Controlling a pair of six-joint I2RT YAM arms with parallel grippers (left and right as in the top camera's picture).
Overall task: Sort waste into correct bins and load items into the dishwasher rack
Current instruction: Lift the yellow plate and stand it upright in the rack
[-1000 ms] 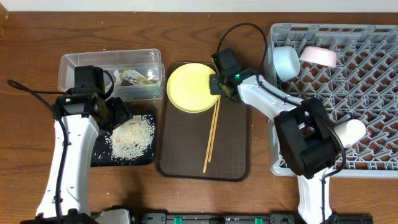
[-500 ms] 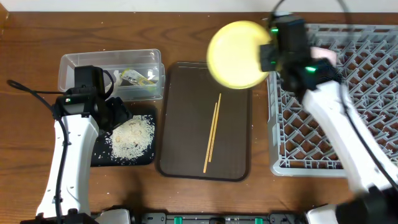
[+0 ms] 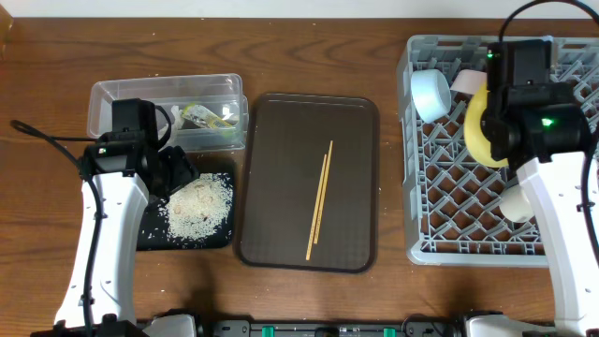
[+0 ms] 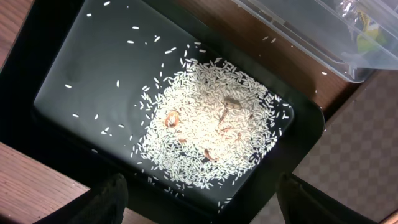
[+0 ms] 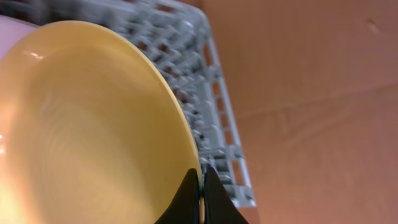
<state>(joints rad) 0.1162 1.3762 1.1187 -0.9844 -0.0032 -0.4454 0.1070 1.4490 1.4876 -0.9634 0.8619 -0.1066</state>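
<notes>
Brown wooden table (image 3: 393,290) runs under everything in the overhead view. The grey rack (image 3: 562,225) sits at the right, with the yellow plate (image 3: 479,131) on edge above its pegs. I cannot tell whether the plate touches them. The light blue bowl (image 3: 430,94) leans in the rack's far corner and the white cup (image 3: 515,201) lies further in. The chopsticks (image 3: 320,198) lie on the brown serving tray (image 3: 271,140). The wrapper (image 3: 208,116) is in the clear tub (image 3: 122,94).

From the left wrist, my left gripper (image 4: 202,198) hangs with its fingers spread and nothing between them, above the rice (image 4: 211,124) heaped in the black tray (image 4: 81,68).

From the right wrist, my right gripper (image 5: 201,186) pinches the plate's rim, with blurred rack lattice behind.
</notes>
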